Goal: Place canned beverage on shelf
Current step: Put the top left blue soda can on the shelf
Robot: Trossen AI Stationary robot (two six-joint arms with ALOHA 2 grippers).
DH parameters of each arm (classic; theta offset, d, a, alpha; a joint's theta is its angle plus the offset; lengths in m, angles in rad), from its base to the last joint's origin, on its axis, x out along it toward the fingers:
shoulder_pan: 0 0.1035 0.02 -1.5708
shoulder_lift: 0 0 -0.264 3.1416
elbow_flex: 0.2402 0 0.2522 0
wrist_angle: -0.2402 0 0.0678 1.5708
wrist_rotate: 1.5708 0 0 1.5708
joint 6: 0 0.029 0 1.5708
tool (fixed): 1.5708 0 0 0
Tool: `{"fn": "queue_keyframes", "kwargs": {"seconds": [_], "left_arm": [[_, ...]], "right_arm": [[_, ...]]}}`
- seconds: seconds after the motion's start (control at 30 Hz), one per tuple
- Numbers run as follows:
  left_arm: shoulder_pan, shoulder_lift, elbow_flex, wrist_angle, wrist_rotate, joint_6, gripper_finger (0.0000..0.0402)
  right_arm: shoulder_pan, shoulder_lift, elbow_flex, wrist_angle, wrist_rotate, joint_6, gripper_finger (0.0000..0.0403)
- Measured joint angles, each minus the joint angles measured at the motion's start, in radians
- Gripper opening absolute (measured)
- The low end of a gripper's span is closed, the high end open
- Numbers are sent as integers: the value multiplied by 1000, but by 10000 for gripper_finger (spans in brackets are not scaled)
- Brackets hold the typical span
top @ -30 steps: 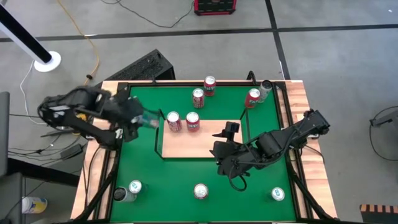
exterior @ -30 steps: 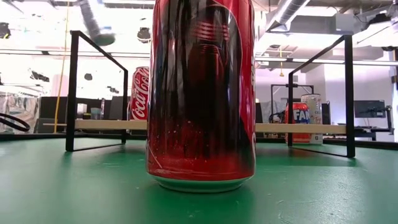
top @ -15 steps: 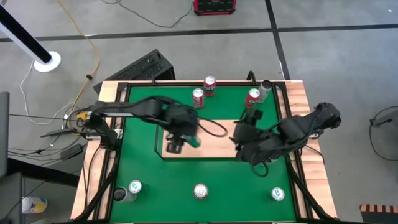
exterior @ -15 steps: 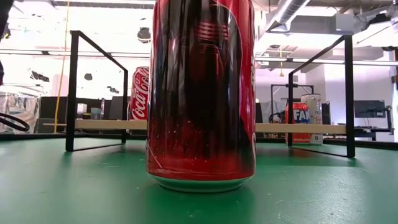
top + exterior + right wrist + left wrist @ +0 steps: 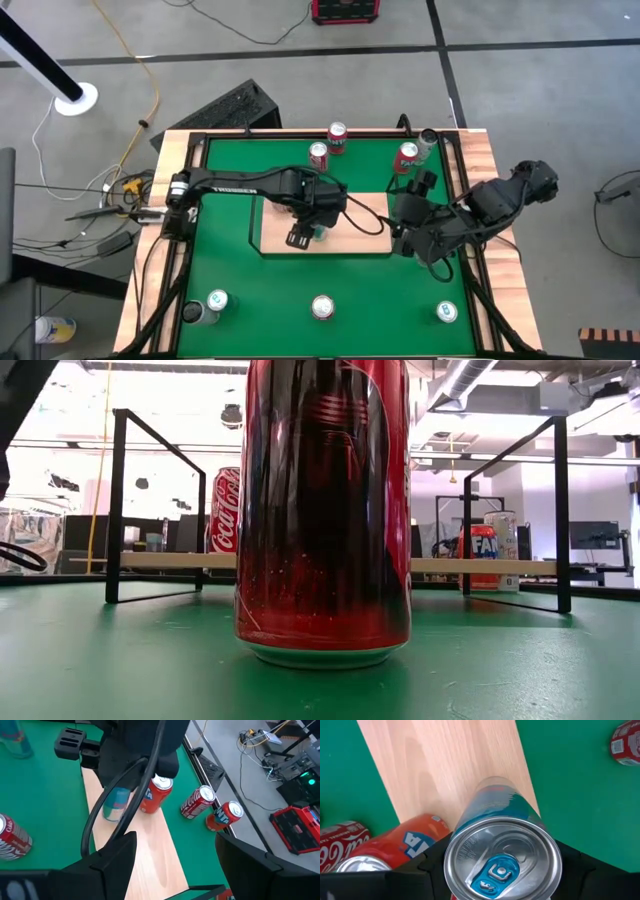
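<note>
A teal can (image 5: 495,835) with a silver top hangs over the light-wood shelf (image 5: 352,232), with my left gripper (image 5: 312,232) shut on it from above. In the right wrist view the same can (image 5: 115,802) shows under the left hand, close over the board. Next to it on the shelf stand an orange can (image 5: 405,845) and a red cola can (image 5: 340,842). My right gripper (image 5: 418,183) hovers open and empty off the shelf's right end. A tall red can (image 5: 322,510) fills the low view. My left gripper pinches the teal can between its two fingers (image 5: 427,865), one on each side of the upper wall (image 5: 470,827) just under the rim. The fingers come from above, pointing steeply down. The can hangs slightly tilted over the board; I cannot tell whether its base touches it.
Several cans stand near the green table's far edge (image 5: 318,155) (image 5: 407,155), and four along its near edge (image 5: 217,300) (image 5: 322,307) (image 5: 447,313). Black wire rails (image 5: 115,500) rise at the shelf's short ends. The board's right half is bare.
My left gripper has swung from the table's left side toward the right and down over the shelf, rolling its wrist, with the teal can in its grip. My right gripper has drawn back off the shelf toward the table's right edge and risen a little.
</note>
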Motion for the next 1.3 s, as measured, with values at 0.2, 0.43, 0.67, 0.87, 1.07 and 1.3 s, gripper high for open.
{"fn": "queue_keyframes", "kwargs": {"seconds": [0.2, 0.43, 0.67, 0.87, 1.07, 1.3], "left_arm": [[3, 3, -2, 0, 5, -6, 218], [4, 3, -2, 0, 3, -40, 292], [3, 3, -2, 0, -17, -47, 304], [3, 2, 27, -67, -24, -58, 305], [3, -2, 156, -285, -26, -148, 306], [3, -204, 174, -266, -51, -185, 306]], "right_arm": [[5, 0, 0, 0, 7, -4, 297], [5, 0, 0, 0, 22, -3, 297], [5, 0, -1, 0, 25, -3, 297], [5, 1, -1, 0, 25, -3, 297], [5, 1, -1, 9, -12, -2, 297], [14, 20, -8, 29, -42, -4, 297]]}}
